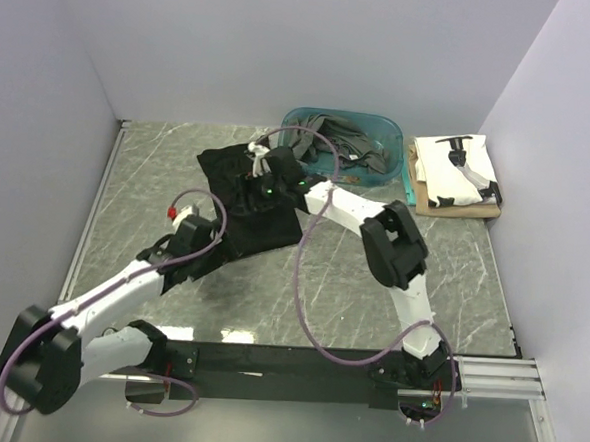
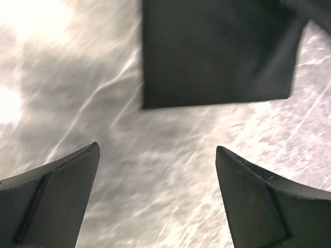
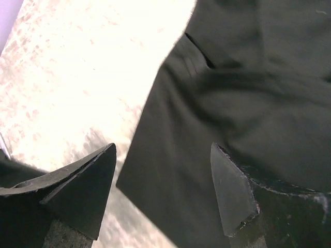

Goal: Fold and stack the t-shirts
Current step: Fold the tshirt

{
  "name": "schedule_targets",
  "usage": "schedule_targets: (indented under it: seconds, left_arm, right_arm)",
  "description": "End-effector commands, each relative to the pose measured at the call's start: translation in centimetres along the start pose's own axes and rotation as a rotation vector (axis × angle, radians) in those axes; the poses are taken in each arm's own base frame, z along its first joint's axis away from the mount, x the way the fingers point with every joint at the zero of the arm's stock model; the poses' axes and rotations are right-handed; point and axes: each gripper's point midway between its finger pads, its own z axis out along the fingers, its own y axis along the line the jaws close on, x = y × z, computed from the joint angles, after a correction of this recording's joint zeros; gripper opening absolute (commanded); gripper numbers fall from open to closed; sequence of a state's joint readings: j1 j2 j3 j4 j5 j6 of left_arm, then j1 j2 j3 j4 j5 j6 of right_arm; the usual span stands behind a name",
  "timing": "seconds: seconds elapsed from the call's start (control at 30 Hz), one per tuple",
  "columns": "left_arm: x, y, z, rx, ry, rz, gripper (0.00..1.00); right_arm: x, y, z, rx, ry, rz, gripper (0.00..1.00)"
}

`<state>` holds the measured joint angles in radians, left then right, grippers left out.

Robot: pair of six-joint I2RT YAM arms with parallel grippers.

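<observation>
A plain black garment (image 1: 266, 229) lies partly folded on the marble table (image 1: 158, 173). My left gripper (image 1: 212, 240) is open and empty at the garment's near left edge; in the left wrist view its tips (image 2: 158, 150) hover over bare table, with a corner of the black garment (image 2: 217, 51) just ahead. My right gripper (image 1: 258, 175) is open over the garment's far part; in the right wrist view it (image 3: 163, 150) straddles the edge of the black garment (image 3: 232, 93). A white printed t-shirt (image 1: 456, 169) lies folded on a tan one (image 1: 463, 208) at the far right.
A teal plastic tub (image 1: 392, 147) holding dark grey shirts (image 1: 345, 142) stands at the back, right of the black garment. White walls enclose the table on three sides. The right arm's cable (image 1: 301, 282) loops over the table's middle.
</observation>
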<state>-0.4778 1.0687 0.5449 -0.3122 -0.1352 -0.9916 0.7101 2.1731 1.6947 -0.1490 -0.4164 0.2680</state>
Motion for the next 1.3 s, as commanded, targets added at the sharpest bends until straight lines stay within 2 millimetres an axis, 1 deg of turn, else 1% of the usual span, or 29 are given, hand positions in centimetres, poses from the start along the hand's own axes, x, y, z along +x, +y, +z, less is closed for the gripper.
schedule_targets:
  seconds: [0.0,0.03,0.07,0.1,0.13,0.2,0.23,0.27,0.37,0.43,0.47,0.6,0.7,0.73,0.8,0.83,0.87,0.9,0.93,0.97,1.0,1.03,1.07,1.1,1.13,1.17,1.2,1.23,1.27]
  left_arm:
    - [0.4,0.6,-0.9,0.017,-0.019,-0.067,1.00]
    - [0.0,0.9,-1.2,0.012,-0.044,-0.075,1.00]
    - [-0.1,1.1,-1.3,0.000,-0.052,-0.078,0.99]
    - [-0.1,1.5,-1.5,-0.013,-0.053,-0.077,0.99]
    - [-0.4,1.4,-1.6,-0.015,-0.067,-0.079,0.99]
    - [-0.4,1.6,-1.7,-0.026,-0.064,-0.075,0.99]
    - [-0.5,1.6,-1.7,-0.033,-0.065,-0.071,0.99]
    - [-0.5,1.6,-1.6,-0.037,-0.059,-0.067,0.99]
    - [-0.2,1.7,-1.4,-0.050,-0.045,-0.058,0.99]
    - [-0.1,1.6,-1.3,-0.046,-0.038,-0.055,0.99]
    - [-0.2,1.4,-1.3,-0.038,-0.038,-0.054,0.99]
    - [-0.7,1.0,-1.6,-0.023,-0.056,-0.060,0.99]
    - [-1.2,0.3,-1.8,-0.001,-0.072,-0.061,1.00]
    - [-1.3,0.1,-1.8,0.004,-0.074,-0.059,1.00]
    - [-1.8,-0.4,-1.5,0.002,-0.086,-0.059,0.99]
    - [-2.0,-0.5,-1.4,-0.002,-0.090,-0.063,0.99]
    - [-2.2,-0.7,-1.1,-0.007,-0.095,-0.060,1.00]
    - [-2.4,-0.8,-0.8,-0.023,-0.093,-0.057,0.99]
    - [-2.8,-0.8,-0.6,-0.034,-0.103,-0.056,0.99]
    - [-2.9,-1.0,-0.4,-0.038,-0.102,-0.048,0.99]
    - [-3.3,-1.3,0.0,-0.042,-0.108,-0.048,0.99]
    - [-3.5,-1.4,0.2,-0.045,-0.111,-0.050,0.99]
    - [-3.7,-1.4,0.5,-0.047,-0.109,-0.052,0.99]
    - [-3.7,-1.7,1.0,-0.040,-0.099,-0.051,0.99]
    - [-3.7,-1.9,1.2,-0.036,-0.086,-0.055,0.99]
    - [-3.6,-2.1,1.4,-0.027,-0.078,-0.053,0.98]
    - [-3.4,-1.9,1.9,-0.035,-0.064,-0.048,0.96]
    - [-3.4,-2.1,2.1,-0.027,-0.062,-0.049,0.91]
    - [-3.2,-2.1,2.3,-0.025,-0.055,-0.047,0.89]
  right_arm:
    - [-2.0,1.3,1.9,-0.081,-0.030,-0.007,0.80]
    - [-1.9,1.2,2.5,-0.087,-0.023,0.003,0.80]
    - [-3.4,1.9,2.7,-0.111,-0.047,-0.004,0.80]
    - [-2.7,1.2,3.9,-0.108,-0.031,0.026,0.80]
    - [-4.0,1.6,4.2,-0.123,-0.064,0.021,0.80]
    - [-3.9,0.8,5.6,-0.114,-0.065,0.038,0.80]
    - [-5.3,1.2,5.7,-0.118,-0.097,0.025,0.80]
    - [-5.0,0.7,6.5,-0.114,-0.097,0.027,0.80]
    - [-6.1,-0.3,7.7,-0.097,-0.159,0.021,0.83]
    - [-7.4,-0.9,7.9,-0.093,-0.193,0.059,0.86]
    - [-6.7,-1.3,8.6,-0.121,-0.175,0.099,0.86]
    - [-7.9,-0.6,7.8,-0.191,-0.188,0.115,0.88]
    - [-10.9,0.6,5.3,-0.171,-0.257,0.056,0.89]
    - [-12.7,1.4,3.8,-0.164,-0.293,0.032,0.90]
    - [-14.4,2.0,2.0,-0.144,-0.321,-0.022,0.92]
    - [-16.1,2.8,0.1,-0.131,-0.360,-0.042,0.92]
    - [-16.7,3.1,-0.9,-0.124,-0.377,-0.053,0.93]
    - [-16.3,2.7,-1.3,-0.106,-0.373,-0.041,0.93]
    - [-17.8,3.4,-3.9,-0.098,-0.416,-0.044,0.94]
    - [-18.0,3.3,-4.8,-0.071,-0.432,-0.032,0.94]
    - [-16.2,1.8,-4.7,-0.032,-0.405,-0.012,0.95]
    - [-15.8,1.4,-5.4,-0.001,-0.409,-0.005,0.95]
    - [-16.9,1.7,-8.2,0.049,-0.467,-0.015,0.96]
    - [-14.0,-0.2,-7.9,0.103,-0.416,0.012,0.96]
    - [-14.4,0.0,-10.1,0.136,-0.449,0.016,0.96]
    - [-14.1,-0.9,-10.9,0.182,-0.474,0.027,0.97]
    - [-11.1,-2.2,-10.6,0.221,-0.419,0.055,0.97]
    - [-10.8,-2.3,-12.1,0.235,-0.430,0.063,0.97]
    - [-9.8,-2.8,-12.5,0.252,-0.416,0.077,0.97]
